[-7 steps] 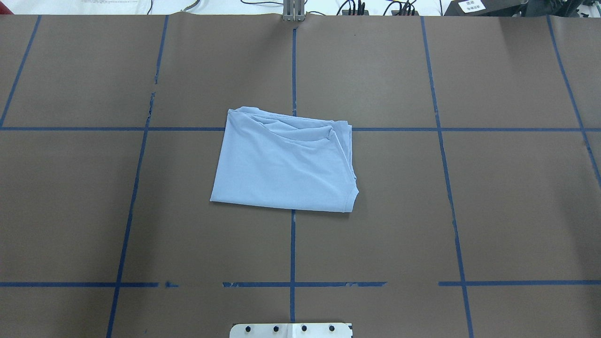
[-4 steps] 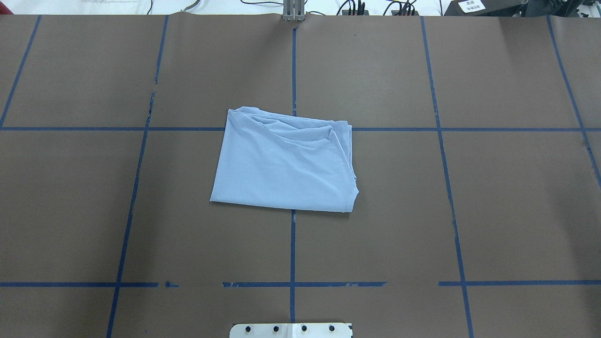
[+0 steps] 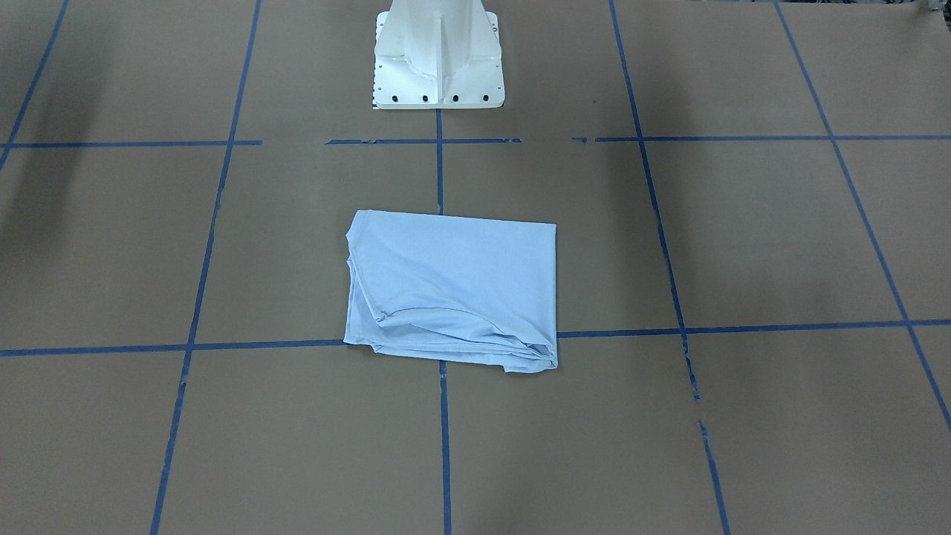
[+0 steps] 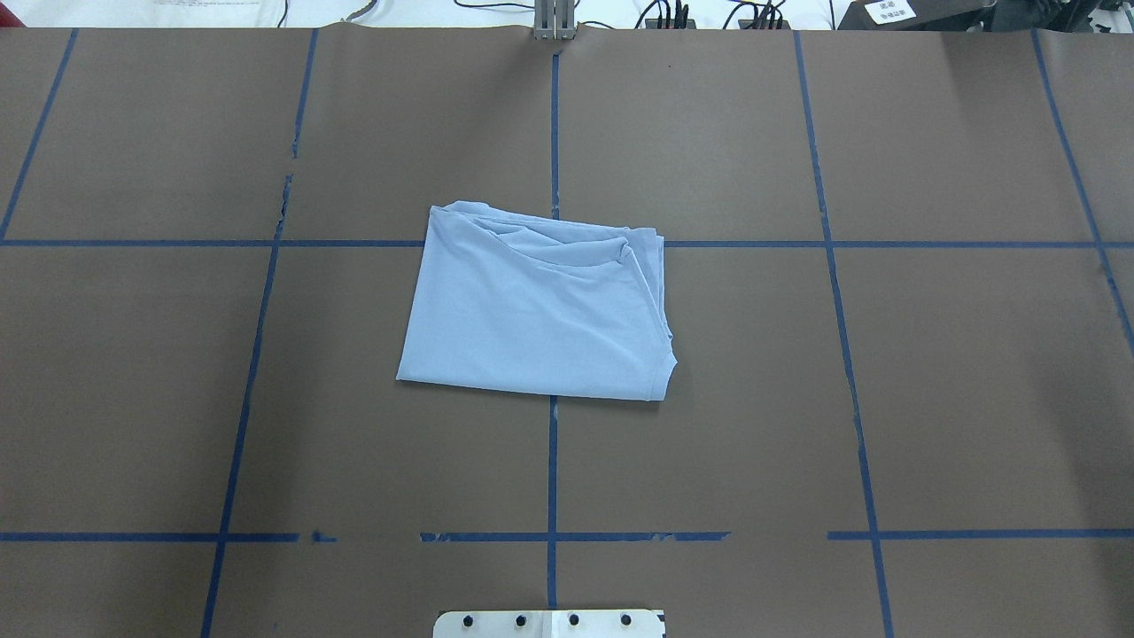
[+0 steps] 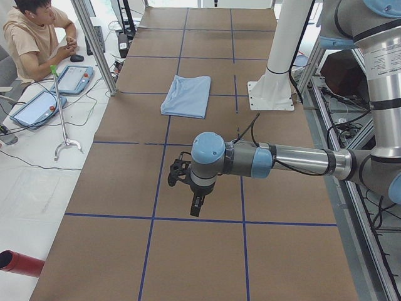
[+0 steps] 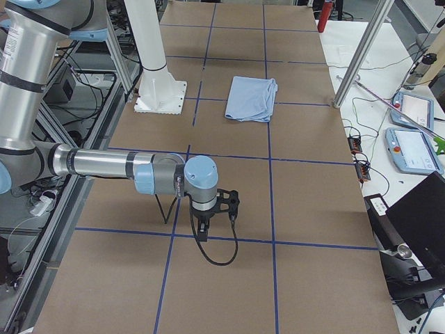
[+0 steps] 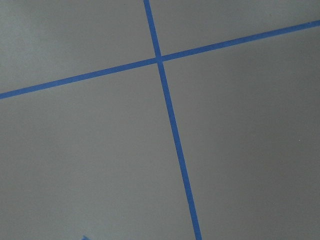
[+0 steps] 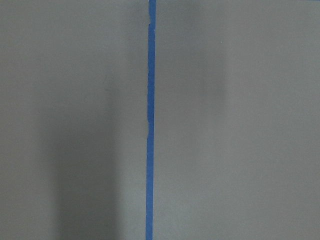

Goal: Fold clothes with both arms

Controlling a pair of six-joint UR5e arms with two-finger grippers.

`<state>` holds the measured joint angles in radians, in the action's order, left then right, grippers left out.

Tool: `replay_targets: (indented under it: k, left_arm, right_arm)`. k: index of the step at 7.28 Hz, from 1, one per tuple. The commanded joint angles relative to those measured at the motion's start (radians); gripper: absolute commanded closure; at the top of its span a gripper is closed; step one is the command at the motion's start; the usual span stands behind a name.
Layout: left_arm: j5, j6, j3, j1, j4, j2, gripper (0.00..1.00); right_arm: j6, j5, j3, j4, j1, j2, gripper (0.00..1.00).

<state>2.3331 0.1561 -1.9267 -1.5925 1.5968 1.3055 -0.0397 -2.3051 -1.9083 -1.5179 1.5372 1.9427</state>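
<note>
The clothes are one light blue T-shirt [image 4: 532,310], folded into a rough rectangle and lying flat at the table's centre; it also shows as the T-shirt [image 3: 453,290], [image 5: 187,95], [image 6: 252,97]. Neither arm touches it. My left gripper [image 5: 188,188] hangs high over bare table far from the shirt, near the left end. My right gripper [image 6: 217,221] hangs well above the table near the right end. Both show only in the side views, so I cannot tell whether they are open or shut. The wrist views hold only brown table and blue tape.
The white pedestal base [image 3: 438,67] stands at the robot's edge behind the shirt. A seated person [image 5: 31,37] and teach pendants [image 5: 78,78] are beside the table's far side. Metal frame posts [image 6: 358,59] rise there. Blue tape lines [image 4: 552,461] grid the brown surface.
</note>
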Motion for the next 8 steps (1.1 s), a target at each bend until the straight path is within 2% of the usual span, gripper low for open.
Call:
replay_targets:
  k: [1,3,5,8]
  left_arm:
    - [0.000,-0.045,-0.002,0.023,0.000,0.009,0.00]
    - [0.002,-0.073,0.005,0.064,0.009,0.009,0.00]
    - [-0.001,0.012,0.009,0.065,0.019,-0.005,0.00]
    - [0.000,0.016,0.009,0.065,0.021,-0.002,0.00]
  right_arm:
    - [0.000,-0.008,-0.002,0.001,0.000,0.008,0.00]
    - [0.000,-0.008,0.000,0.002,0.000,0.012,0.00]
    - [0.000,-0.008,0.000,0.004,0.000,0.013,0.00]
    - [0.012,-0.011,-0.003,0.007,0.000,0.005,0.00]
